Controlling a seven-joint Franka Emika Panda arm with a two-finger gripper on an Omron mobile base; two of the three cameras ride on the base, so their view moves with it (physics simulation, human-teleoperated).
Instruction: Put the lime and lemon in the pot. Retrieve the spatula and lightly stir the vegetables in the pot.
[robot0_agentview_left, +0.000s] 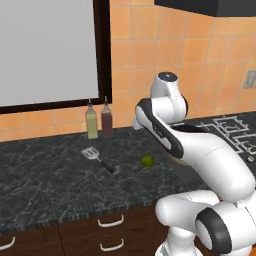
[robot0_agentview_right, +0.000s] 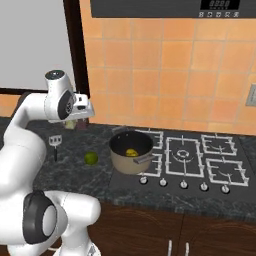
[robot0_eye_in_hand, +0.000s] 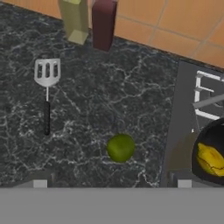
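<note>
My hand (robot0_eye_in_hand: 112, 186) hangs released above the surface (robot0_eye_in_hand: 87, 109), lime (robot0_eye_in_hand: 120, 148) just ahead, between spatula (robot0_eye_in_hand: 47, 87) and pot (robot0_eye_in_hand: 205, 153).

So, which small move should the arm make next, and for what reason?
Probably lower the open gripper onto the lime. The lemon already lies in the pot, while the lime still sits on the counter between pot and spatula, just ahead of the fingertips, with nothing held.
</note>
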